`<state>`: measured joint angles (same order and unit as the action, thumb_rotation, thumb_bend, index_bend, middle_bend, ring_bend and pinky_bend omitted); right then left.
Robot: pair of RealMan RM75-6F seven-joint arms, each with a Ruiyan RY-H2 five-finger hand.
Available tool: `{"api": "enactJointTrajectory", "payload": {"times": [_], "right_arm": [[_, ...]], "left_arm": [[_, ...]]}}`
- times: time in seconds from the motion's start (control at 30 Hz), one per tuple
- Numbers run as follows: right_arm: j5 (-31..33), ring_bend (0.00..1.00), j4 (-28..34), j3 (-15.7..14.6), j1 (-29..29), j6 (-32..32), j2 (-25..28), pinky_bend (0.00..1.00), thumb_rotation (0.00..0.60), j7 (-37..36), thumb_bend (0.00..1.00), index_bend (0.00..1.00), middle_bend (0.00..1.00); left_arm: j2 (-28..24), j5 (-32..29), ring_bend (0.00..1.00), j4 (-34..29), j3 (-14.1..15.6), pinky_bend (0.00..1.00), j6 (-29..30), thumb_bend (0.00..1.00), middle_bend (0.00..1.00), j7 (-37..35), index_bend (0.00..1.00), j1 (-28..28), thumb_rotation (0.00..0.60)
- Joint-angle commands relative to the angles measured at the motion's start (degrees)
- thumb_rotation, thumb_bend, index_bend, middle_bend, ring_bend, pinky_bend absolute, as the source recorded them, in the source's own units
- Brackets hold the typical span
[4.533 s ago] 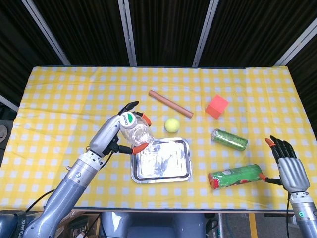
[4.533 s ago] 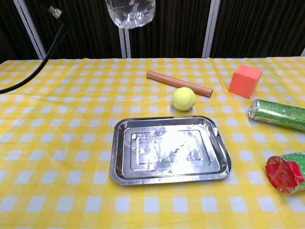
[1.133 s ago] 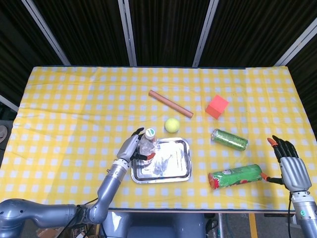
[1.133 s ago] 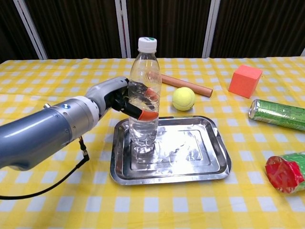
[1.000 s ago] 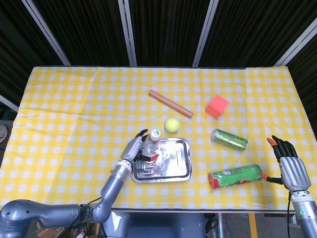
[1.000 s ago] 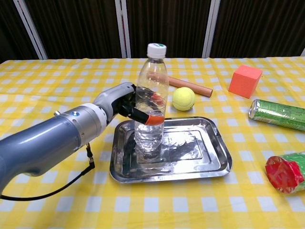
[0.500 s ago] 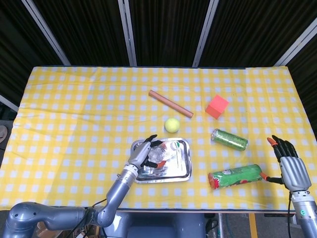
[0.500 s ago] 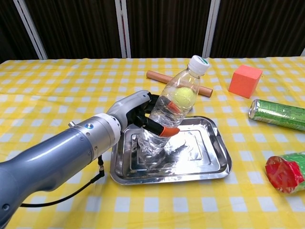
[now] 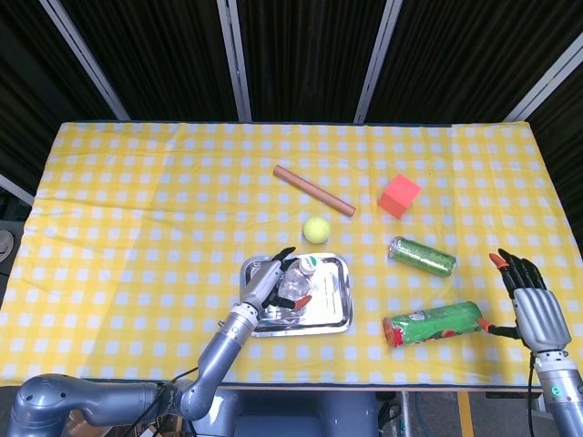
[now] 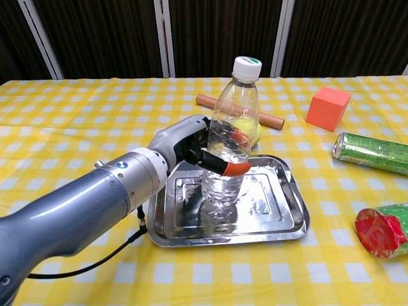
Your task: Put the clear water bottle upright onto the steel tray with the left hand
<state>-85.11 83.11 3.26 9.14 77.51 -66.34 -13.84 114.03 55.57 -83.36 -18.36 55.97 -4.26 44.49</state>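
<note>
The clear water bottle (image 10: 231, 137) with a white cap stands nearly upright on the steel tray (image 10: 280, 220), base on the tray floor near its middle. In the head view the clear water bottle (image 9: 298, 279) shows over the steel tray (image 9: 335, 309). My left hand (image 10: 194, 152) grips the bottle's lower body from the left, orange-tipped fingers wrapped around its front; the same left hand (image 9: 268, 285) lies over the tray's left part. My right hand (image 9: 528, 294) hovers at the table's right edge, fingers spread, holding nothing.
A yellow tennis ball (image 10: 254, 131) sits just behind the tray, partly hidden by the bottle. Beyond it lies a wooden rod (image 10: 271, 118). An orange cube (image 10: 327, 108), a green can (image 10: 371, 152) and a red-ended green tube (image 10: 383, 229) lie to the right.
The bottle came down onto the tray in my left hand, slid right across it, tipped to the right half a second ago, and now stands nearly upright again. The right hand stayed put.
</note>
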Motion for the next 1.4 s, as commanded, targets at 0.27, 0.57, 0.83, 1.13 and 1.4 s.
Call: {"api": "enactJointTrajectory", "payload": {"times": [0.27, 0.57, 0.83, 1.13, 1.4], "right_arm": [[-0.21, 0.00, -0.17, -0.16, -0.04, 0.06, -0.10, 0.00, 0.600, -0.25, 0.05, 0.01, 0.00], [0.18, 0.00, 0.14, -0.06, 0.04, -0.19, -0.12, 0.00, 0.600, 0.34, 0.05, 0.01, 0.00], [0.36, 0.00, 0.48, -0.16, -0.04, -0.30, -0.12, 0.00, 0.600, 0.99, 0.05, 0.01, 0.00], [0.32, 0.00, 0.73, -0.08, -0.04, -0.15, -0.11, 0.00, 0.600, 1.23, 0.05, 0.01, 0.00], [0.19, 0.00, 0.59, 0.06, 0.14, 0.01, -0.57, 0.00, 0.600, 2.29, 0.05, 0.01, 0.00]], "left_arm": [[-1.04, 0.03, 0.01, 1.18, 1.16, 0.04, -2.65, 0.30, 0.37, 1.23, 0.49, -0.18, 0.600], [-6.73, 3.35, 0.00, -3.41, 2.44, 0.03, -5.70, 0.17, 0.25, -2.31, 0.34, -1.89, 0.600], [-12.11, 6.58, 0.00, -6.71, 4.24, 0.02, -6.27, 0.16, 0.19, -5.48, 0.25, -4.26, 0.600], [-28.52, 18.22, 0.00, -18.27, 9.64, 0.02, 5.38, 0.18, 0.24, -10.38, 0.28, -15.15, 0.600], [-39.33, 23.44, 0.00, -15.51, 13.65, 0.02, 24.04, 0.20, 0.24, -0.16, 0.31, -26.67, 0.600]]}}
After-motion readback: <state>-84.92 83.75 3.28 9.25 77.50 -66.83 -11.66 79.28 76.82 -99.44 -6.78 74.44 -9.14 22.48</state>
